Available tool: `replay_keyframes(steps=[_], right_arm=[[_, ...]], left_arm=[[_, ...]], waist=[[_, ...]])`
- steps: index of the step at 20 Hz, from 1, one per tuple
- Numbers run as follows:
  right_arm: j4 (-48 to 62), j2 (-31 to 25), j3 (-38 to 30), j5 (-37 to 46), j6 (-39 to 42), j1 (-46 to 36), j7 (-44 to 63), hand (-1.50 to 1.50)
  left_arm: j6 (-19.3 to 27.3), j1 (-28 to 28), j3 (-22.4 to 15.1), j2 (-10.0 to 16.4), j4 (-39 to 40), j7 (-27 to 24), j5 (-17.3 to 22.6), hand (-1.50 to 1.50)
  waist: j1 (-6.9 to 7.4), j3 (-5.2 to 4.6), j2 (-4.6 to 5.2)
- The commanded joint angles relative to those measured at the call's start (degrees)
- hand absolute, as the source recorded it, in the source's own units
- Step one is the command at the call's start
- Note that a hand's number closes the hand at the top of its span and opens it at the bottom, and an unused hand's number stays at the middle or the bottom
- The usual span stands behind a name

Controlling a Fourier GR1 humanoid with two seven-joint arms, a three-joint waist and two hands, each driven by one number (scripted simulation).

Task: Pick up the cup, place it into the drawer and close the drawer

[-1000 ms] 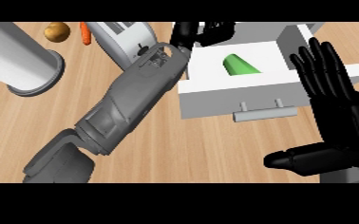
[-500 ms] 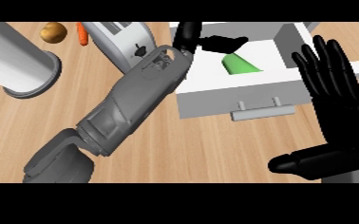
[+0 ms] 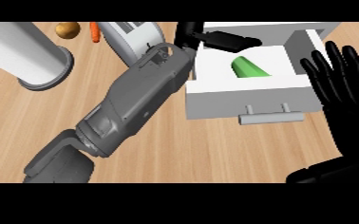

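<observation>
A green cup (image 3: 248,68) lies on its side inside the open white drawer (image 3: 231,102), whose grey handle (image 3: 271,118) faces me. My left hand (image 3: 216,37) hovers at the drawer's far left corner, fingers straight and holding nothing, a short way from the cup. Its grey forearm (image 3: 144,97) crosses the counter diagonally. My right hand (image 3: 342,92) stands open at the right edge, fingers up, beside the drawer's right wall.
A large white cylinder (image 3: 33,54) stands at the left. Near the top, a brown round object (image 3: 67,29), an orange carrot (image 3: 94,32) and a white appliance (image 3: 132,39) lie behind my left forearm. Wooden counter (image 3: 210,147) stretches in front of the drawer.
My left hand has stayed at the drawer's far left corner. The cup stays lying in the drawer. The right hand has barely shifted.
</observation>
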Motion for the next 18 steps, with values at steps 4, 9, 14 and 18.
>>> replay_keyframes(steps=[4,9,14,18], right_arm=[[-3.86,-1.39,0.90,1.16,3.42,4.79,-1.23,1.50],[-2.17,-9.48,-0.86,4.68,8.96,2.93,-0.02,1.50],[-2.18,-9.95,0.32,10.52,10.83,7.18,-3.38,1.50],[-3.01,-9.97,2.64,14.59,9.07,5.31,0.36,1.50]], left_arm=[[1.44,5.30,3.78,0.31,-7.76,0.97,0.71,-1.50],[-0.44,8.85,6.78,8.68,-14.78,4.34,2.76,-1.50],[1.94,21.65,5.52,13.91,-27.91,6.08,1.73,-1.50],[4.08,32.98,3.79,16.85,-40.39,6.99,0.95,-1.50]], waist=[[3.54,-0.04,-0.97],[4.82,-0.07,-1.18],[5.23,-0.03,-1.31],[5.66,-0.06,-1.32]])
